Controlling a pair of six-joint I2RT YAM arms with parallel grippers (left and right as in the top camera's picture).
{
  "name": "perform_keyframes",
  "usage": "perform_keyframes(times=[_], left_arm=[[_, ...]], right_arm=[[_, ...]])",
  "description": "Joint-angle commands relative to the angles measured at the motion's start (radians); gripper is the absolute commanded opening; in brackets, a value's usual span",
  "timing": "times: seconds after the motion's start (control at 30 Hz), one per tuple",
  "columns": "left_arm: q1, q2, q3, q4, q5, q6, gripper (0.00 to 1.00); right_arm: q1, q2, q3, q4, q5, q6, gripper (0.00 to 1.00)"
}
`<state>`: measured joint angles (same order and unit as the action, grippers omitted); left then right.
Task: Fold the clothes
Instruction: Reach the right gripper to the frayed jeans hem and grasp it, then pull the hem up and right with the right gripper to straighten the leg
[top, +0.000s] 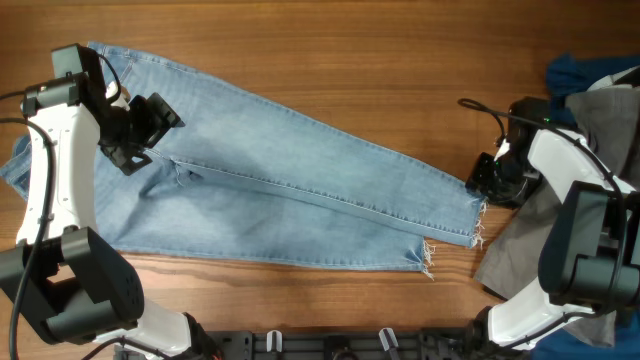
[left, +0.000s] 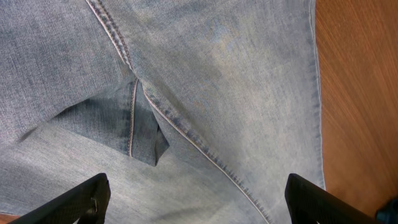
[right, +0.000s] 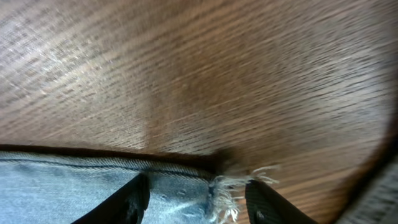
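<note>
Now, the light blue jeans (top: 300, 190) lie stretched across the wooden table (top: 350, 60), waist end to the robot's left, legs running rightward to the frayed hems (top: 478, 228). One leg lies alongside the other, with a long stitched seam between them, and the lower hem trails loose white threads.

The left gripper (top: 150, 130) hovers over the upper part of the jeans, near the crotch. From the left wrist camera its fingers (left: 68, 199) stand spread wide at the bottom corners of the frame, with nothing between them but denim below. That view shows the seams meeting at a small darker fold of cloth (left: 143, 134), and bare wood past the fabric's edge on the right.

The right gripper (top: 495, 180) is down at the far end of the upper leg, right against the hem. Its wrist camera looks along the table: the two fingers (right: 134, 199) stand apart, straddling the hem's corner, with the frayed threads (right: 233, 193) lying between them. The cloth lies flat there, not pinched.

Behind that arm, at the table's right edge, a grey garment (top: 590, 130) is heaped with a dark blue garment (top: 580, 72) peeking out above it.
</note>
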<state>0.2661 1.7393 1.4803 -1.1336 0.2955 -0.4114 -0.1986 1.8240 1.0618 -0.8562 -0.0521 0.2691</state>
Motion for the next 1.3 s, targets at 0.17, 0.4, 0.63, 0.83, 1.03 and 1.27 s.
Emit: perform_keyframes(times=[0.17, 0.4, 0.63, 0.83, 1.03, 1.27], left_arm=[[-0.005, 0.010, 0.006, -0.004, -0.010, 0.016, 0.90], [-0.005, 0.010, 0.006, -0.008, -0.010, 0.016, 0.90], [-0.005, 0.010, 0.006, -0.006, -0.010, 0.016, 0.90], [-0.005, 0.010, 0.006, 0.011, -0.009, 0.015, 0.90], [-0.005, 0.010, 0.006, 0.031, -0.009, 0.015, 0.90], [-0.005, 0.010, 0.006, 0.055, -0.009, 0.015, 0.90]], right_arm=[[0.013, 0.002, -0.069, 0.028, -0.098, 0.019, 0.29], [0.012, 0.002, -0.059, 0.075, -0.130, 0.020, 0.04], [0.012, 0.002, 0.033, 0.232, -0.129, 0.020, 0.04], [0.012, 0.002, 0.137, 0.414, -0.098, 0.021, 0.04], [0.012, 0.023, 0.249, 0.523, -0.094, 0.018, 0.04], [0.012, 0.157, 0.446, 0.484, -0.075, -0.008, 0.04]])
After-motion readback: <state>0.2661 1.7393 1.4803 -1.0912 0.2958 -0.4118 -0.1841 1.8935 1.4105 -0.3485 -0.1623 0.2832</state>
